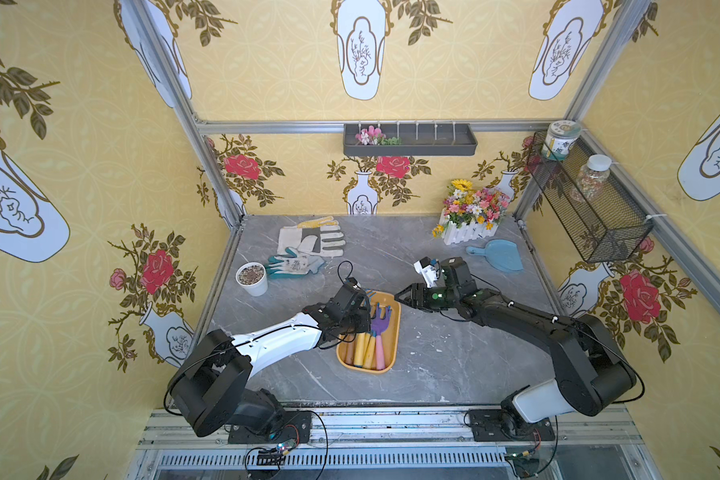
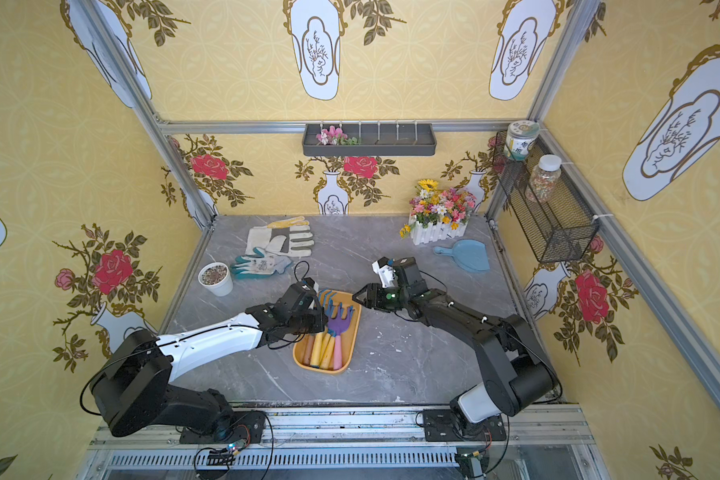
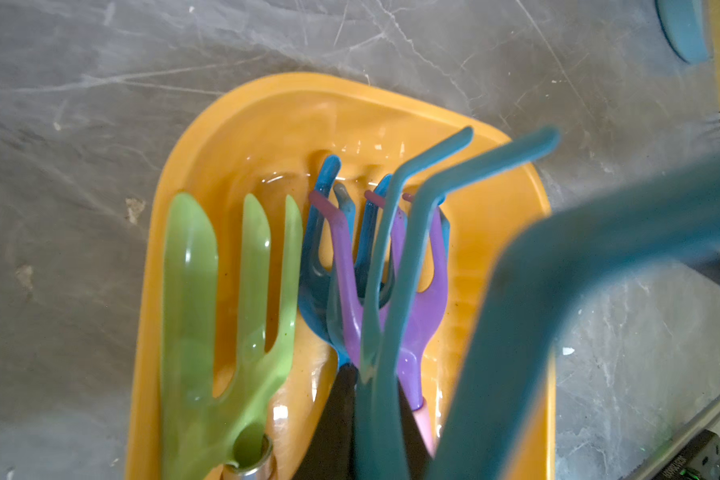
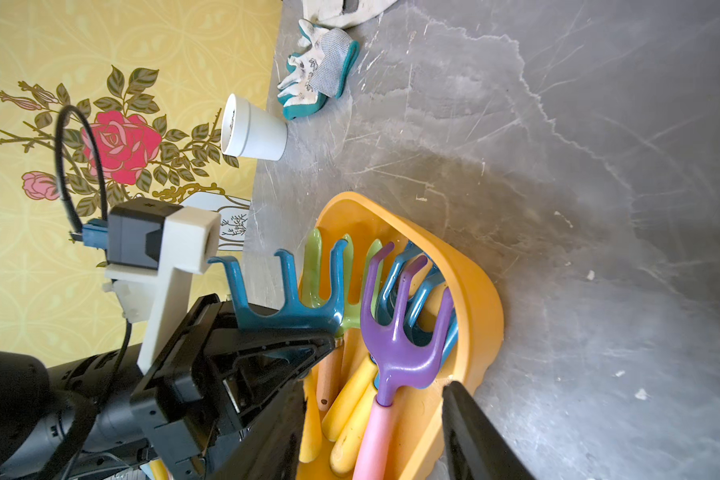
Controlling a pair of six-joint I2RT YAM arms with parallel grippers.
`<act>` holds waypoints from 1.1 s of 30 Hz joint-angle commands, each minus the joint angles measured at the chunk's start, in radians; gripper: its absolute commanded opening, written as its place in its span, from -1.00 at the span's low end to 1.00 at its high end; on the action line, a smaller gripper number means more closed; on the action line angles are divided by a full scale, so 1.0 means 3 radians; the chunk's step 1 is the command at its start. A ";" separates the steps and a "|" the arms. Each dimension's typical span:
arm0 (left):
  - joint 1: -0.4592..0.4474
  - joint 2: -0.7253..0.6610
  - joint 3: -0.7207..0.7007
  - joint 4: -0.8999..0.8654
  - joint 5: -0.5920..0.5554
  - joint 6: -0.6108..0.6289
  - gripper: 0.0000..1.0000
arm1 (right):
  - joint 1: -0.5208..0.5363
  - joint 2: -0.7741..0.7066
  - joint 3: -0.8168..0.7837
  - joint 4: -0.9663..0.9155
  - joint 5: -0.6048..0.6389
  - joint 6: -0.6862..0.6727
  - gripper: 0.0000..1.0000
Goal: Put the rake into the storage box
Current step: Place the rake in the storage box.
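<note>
Over storage box [image 4: 484,299] | right wrist: left jaws seemingly clamp rake [image 4: 292,318] | overhead: obscured

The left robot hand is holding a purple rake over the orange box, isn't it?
Not quite: the left gripper holds a teal rake, not a purple one, over the storage box. The purple rake lies inside the box. The right wrist view shows this.

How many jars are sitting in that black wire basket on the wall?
2: a labelled jar at the basket's far end, and a white-capped jar beside it, nearer us. None seems hidden.
</note>
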 commanded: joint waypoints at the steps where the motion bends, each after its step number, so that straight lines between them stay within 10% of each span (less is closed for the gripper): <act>1: -0.0009 0.0022 -0.0037 0.0019 0.0071 -0.0022 -1.00 | 0.0001 -0.0015 -0.0031 0.0132 0.0000 0.0028 0.14; 11: -0.0044 0.0007 -0.0111 0.0019 0.0183 -0.0103 -0.23 | -0.0004 -0.0045 -0.0067 0.0138 -0.0006 0.0017 0.13; 33: -0.0117 -0.0073 0.0081 -0.0013 -0.0197 -0.0073 -0.27 | -0.0055 -0.0123 -0.0131 0.0109 -0.0013 -0.0011 0.09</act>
